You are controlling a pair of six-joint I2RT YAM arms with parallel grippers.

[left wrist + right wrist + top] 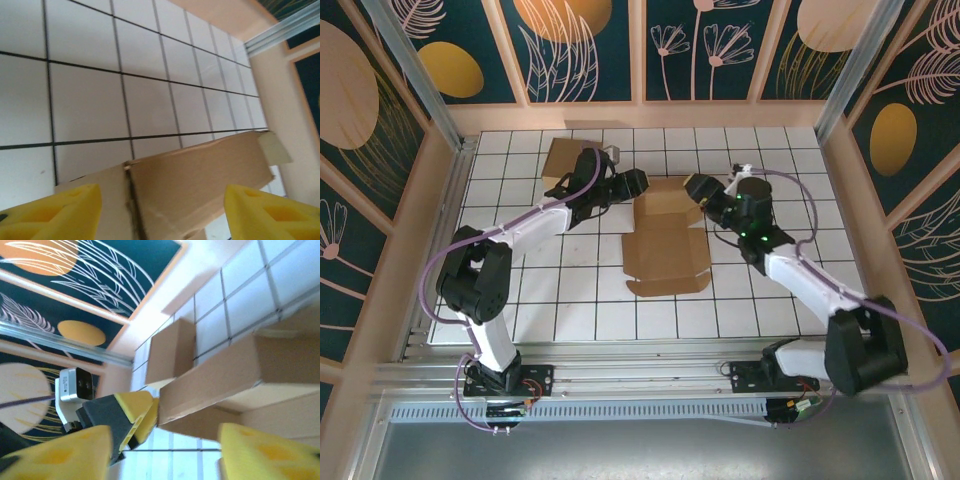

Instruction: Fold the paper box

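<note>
Hard to read:
- Top view: left gripper point(636, 182) and right gripper point(696, 188) are dark against their own wrists, so the jaw gap can't be judged there.
- Left wrist view: both yellow fingers point(55, 212) are cut off by the bottom edge, tips only. A flap point(200, 170) of the box point(665, 240) runs between them, its lower part out of frame. I cannot tell whether either tip touches it.
- Right wrist view: own fingers point(260, 450) are blurred and cropped at the bottom. The box wall point(220, 370) is close up and soft. The left gripper's yellow pads are seen at the wall's end, contact unclear.

Grippers:
- Left: spread wide, flap lying between the tips, not pinched.
- Right: spread wide, pinching nothing; the box wall lies beyond the tips.

Box: mid-table point(570, 300), partly folded, side walls raised, near flap flat toward the arm bases. Left gripper at its far-left corner, right gripper at its far-right corner.

Counts:
- Box: 1.
- Other cardboard box point(563, 157): 1, closed, far-left of the box, apart from it.
- Arms: 2; grippers: 2, two fingers each.
</note>
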